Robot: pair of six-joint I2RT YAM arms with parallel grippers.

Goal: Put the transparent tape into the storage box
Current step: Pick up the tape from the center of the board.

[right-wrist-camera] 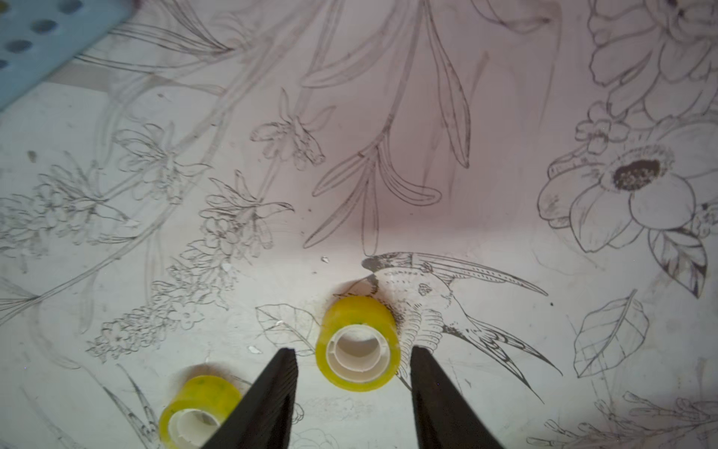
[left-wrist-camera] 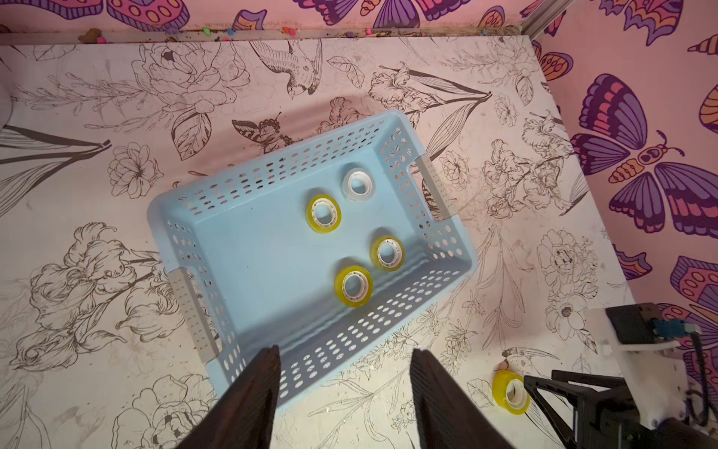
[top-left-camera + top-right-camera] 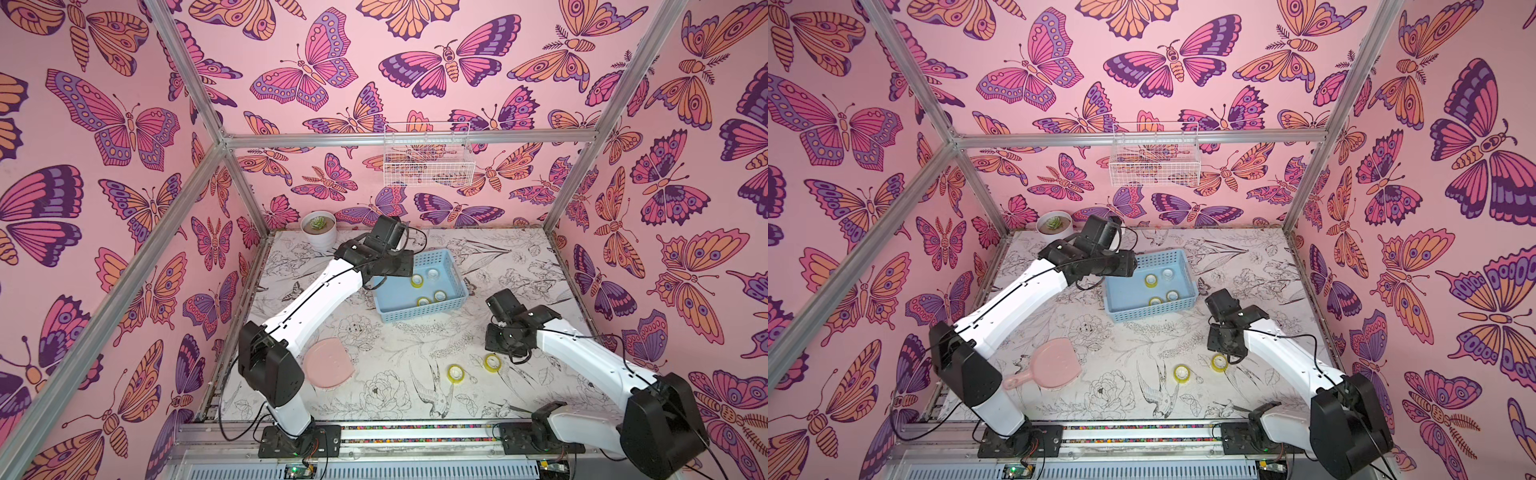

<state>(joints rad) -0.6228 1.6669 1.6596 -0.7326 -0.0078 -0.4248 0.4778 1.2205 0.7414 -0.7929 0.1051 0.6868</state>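
The storage box (image 2: 252,248), a light blue perforated basket, sits mid-table toward the back and shows in both top views (image 3: 424,313). On its base lie three yellow-tinted rolls of transparent tape (image 2: 324,214) (image 2: 387,252) (image 2: 353,285) and a colourless one (image 2: 358,184). My left gripper (image 2: 345,352) hangs open over the box's near wall, holding nothing. Two more yellow rolls rest on the table at front right (image 3: 492,362) (image 3: 455,372). My right gripper (image 1: 353,352) is open and low, its fingers just above one roll (image 1: 357,346) without touching it. The other roll (image 1: 200,412) lies just beside one finger.
A pink hand mirror (image 3: 328,365) lies at front left beside the left arm. A white pot with a succulent (image 3: 318,228) stands in the back left corner. A white wire basket (image 3: 428,160) hangs on the back wall.
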